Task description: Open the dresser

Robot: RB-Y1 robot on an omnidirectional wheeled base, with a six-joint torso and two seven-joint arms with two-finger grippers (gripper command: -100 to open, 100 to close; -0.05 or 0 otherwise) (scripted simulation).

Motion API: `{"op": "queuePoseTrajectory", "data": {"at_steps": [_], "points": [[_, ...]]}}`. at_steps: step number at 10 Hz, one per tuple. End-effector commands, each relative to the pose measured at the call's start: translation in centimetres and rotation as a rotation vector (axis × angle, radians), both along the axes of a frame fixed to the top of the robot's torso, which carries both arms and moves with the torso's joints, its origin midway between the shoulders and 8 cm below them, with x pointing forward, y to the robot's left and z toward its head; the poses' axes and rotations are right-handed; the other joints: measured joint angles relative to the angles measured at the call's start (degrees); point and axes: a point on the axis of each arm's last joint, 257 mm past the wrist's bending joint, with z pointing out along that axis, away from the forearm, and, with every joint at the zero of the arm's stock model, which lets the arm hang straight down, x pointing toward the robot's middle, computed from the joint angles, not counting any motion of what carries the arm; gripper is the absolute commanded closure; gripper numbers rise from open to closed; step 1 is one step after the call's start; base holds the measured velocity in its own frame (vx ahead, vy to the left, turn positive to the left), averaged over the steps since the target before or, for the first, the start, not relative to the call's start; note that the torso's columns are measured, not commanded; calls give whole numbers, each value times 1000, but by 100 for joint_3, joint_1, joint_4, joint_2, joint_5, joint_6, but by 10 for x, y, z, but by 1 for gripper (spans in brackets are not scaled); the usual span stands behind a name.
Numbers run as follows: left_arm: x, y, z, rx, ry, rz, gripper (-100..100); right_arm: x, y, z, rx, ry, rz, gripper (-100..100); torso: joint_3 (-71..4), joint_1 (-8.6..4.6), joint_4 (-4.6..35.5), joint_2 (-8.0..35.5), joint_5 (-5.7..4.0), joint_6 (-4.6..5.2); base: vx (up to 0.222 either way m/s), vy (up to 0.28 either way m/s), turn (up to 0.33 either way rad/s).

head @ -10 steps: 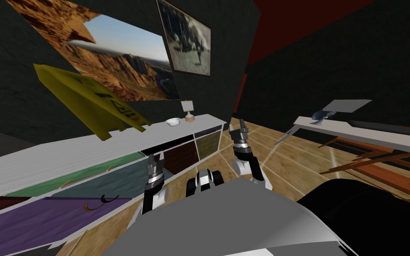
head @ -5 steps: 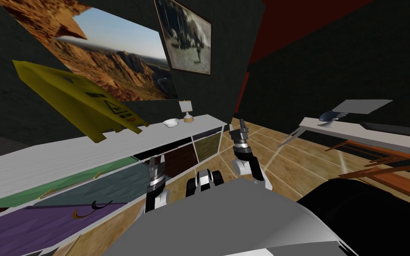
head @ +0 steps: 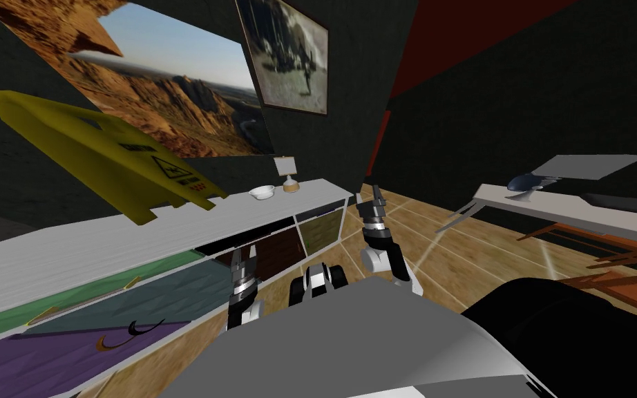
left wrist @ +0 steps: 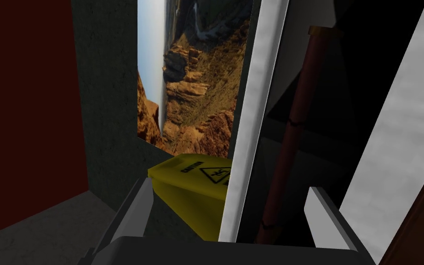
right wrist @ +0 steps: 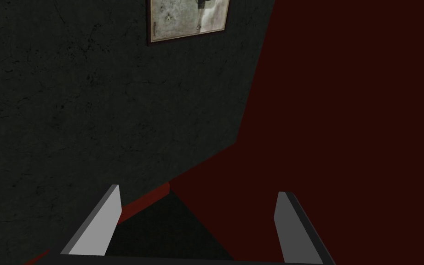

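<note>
The dresser [head: 137, 235] is a long, low white unit along the dark wall, with green, teal, purple, dark brown and olive fronts. My left gripper [head: 244, 261] is open and close in front of its dark brown section [head: 279, 243]. In the left wrist view the white edge of the dresser top [left wrist: 248, 138] and a reddish-brown bar [left wrist: 289, 138] in a dark recess lie between the open fingers [left wrist: 140, 209] of the left gripper [left wrist: 232, 209], untouched. My right gripper [head: 372, 199] is raised off the dresser's far end; in its wrist view the right gripper [right wrist: 197, 221] is open and empty.
A yellow caution sign [head: 103, 159], a white bowl [head: 262, 191] and a small stand [head: 288, 173] rest on the dresser top. A white table [head: 573, 207] with wooden frames [head: 621, 256] under it stands to the right. A black rounded mass [head: 573, 332] lies near my right side.
The whole head view has slid: the dresser and sign have drifted left, so I have moved along the dresser. My left gripper now faces the dark brown section instead of the teal one.
</note>
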Motion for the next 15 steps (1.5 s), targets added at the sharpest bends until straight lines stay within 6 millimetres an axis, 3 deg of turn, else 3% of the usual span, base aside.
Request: {"op": "queuePoseTrajectory", "data": {"at_steps": [1,7,12,13,14,15], "points": [[-5,3,-14,-11,10,7,-100,0,0,0,0,0,0,0,2,5,1,6,0,1,64,-63,23],[-22,17,-43,-22,34,26,-100,0,0,0,0,0,0,0,3,12,1,5,3,0,87,-79,35],[11,31,-22,-20,32,19,-100,0,0,0,0,0,0,0,12,6,5,20,1,0,-4,-30,13],[7,30,-23,-19,30,20,-100,0,0,0,0,0,0,0,7,4,3,12,0,0,-12,-19,2],[-3,25,-31,-21,32,21,100,0,0,0,0,0,0,0,3,12,1,5,3,-1,12,16,-20],[-6,23,-33,-21,32,22,100,0,0,0,0,0,0,0,-1,22,-1,-1,6,-1,15,31,-13]]}}
